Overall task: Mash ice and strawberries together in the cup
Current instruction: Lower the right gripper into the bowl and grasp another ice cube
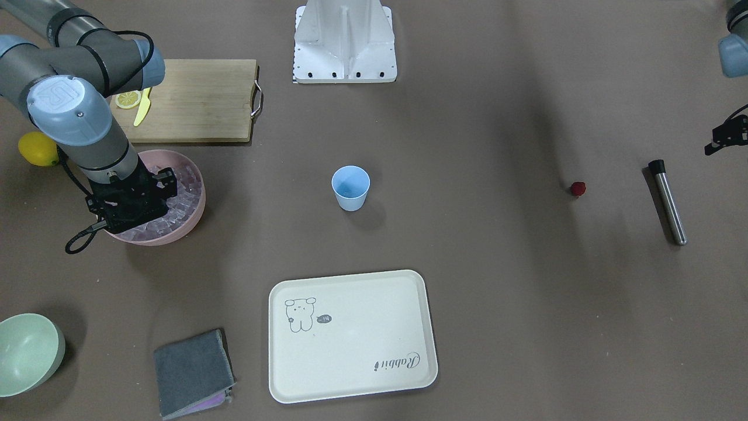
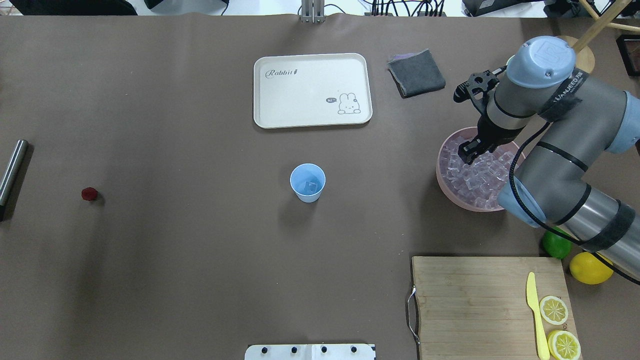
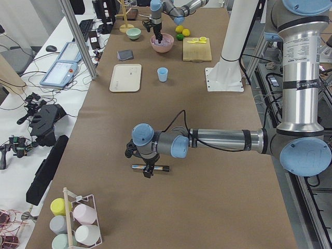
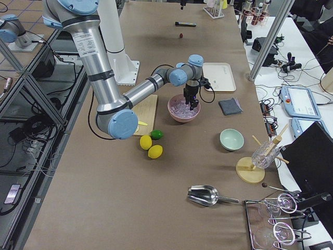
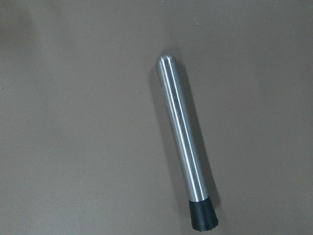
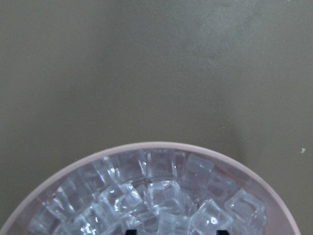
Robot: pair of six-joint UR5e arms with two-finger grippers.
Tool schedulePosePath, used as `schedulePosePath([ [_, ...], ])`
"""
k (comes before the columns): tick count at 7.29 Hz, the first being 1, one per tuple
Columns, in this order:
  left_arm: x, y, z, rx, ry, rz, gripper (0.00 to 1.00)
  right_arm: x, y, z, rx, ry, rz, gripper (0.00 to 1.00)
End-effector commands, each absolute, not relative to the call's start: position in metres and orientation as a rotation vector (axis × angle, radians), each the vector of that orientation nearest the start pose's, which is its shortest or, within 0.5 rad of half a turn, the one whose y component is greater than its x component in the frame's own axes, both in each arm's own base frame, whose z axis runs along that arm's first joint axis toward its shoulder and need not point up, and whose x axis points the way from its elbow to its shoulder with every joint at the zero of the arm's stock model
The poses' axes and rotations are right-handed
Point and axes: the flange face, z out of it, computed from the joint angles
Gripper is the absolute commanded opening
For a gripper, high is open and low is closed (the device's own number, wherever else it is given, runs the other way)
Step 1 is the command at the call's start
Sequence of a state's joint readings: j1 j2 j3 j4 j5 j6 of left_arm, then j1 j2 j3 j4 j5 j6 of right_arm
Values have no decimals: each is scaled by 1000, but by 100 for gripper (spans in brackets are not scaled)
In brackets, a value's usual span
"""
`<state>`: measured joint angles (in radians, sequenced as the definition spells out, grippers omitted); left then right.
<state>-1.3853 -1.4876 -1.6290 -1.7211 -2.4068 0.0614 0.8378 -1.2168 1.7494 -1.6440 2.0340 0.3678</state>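
The light-blue cup (image 2: 307, 182) stands upright mid-table, and a piece of ice shows inside it. One small dark red strawberry (image 2: 89, 193) lies alone on the table far to its left. A heap of ice (image 2: 480, 172) fills the pink bowl (image 2: 442, 175). My right gripper (image 2: 469, 155) reaches down into that heap; in the right wrist view its two tips sit wide apart at the bottom edge, open over the ice (image 6: 161, 196). My left gripper (image 3: 147, 170) hovers over a steel muddler (image 5: 183, 142); I cannot tell whether it is open or shut.
A cream tray (image 2: 300, 100) and a grey cloth (image 2: 416, 73) lie beyond the cup. A wooden board (image 2: 475, 300) carries lemon slices and a yellow knife. A lime (image 2: 555, 243) and a lemon (image 2: 590, 267) sit beside it. A pale green bowl (image 1: 23, 351) stands at the corner.
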Motion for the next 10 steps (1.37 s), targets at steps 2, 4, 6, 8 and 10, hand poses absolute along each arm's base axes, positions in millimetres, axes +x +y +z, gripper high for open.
schedulePosePath([
  [2,27,-467,649,67,844,285,98,-345,-512,405,141,-623,-462,51],
  [4,27,-468,649,68,844,285,98,-350,-510,401,142,-626,-465,48],
  [6,27,-468,649,68,844,285,98,-365,-502,398,137,-630,-486,46],
  [8,27,-468,649,67,844,285,98,-365,-503,400,143,-620,-494,43],
  [10,27,-467,649,67,844,285,98,-361,-505,402,146,-617,-492,39],
])
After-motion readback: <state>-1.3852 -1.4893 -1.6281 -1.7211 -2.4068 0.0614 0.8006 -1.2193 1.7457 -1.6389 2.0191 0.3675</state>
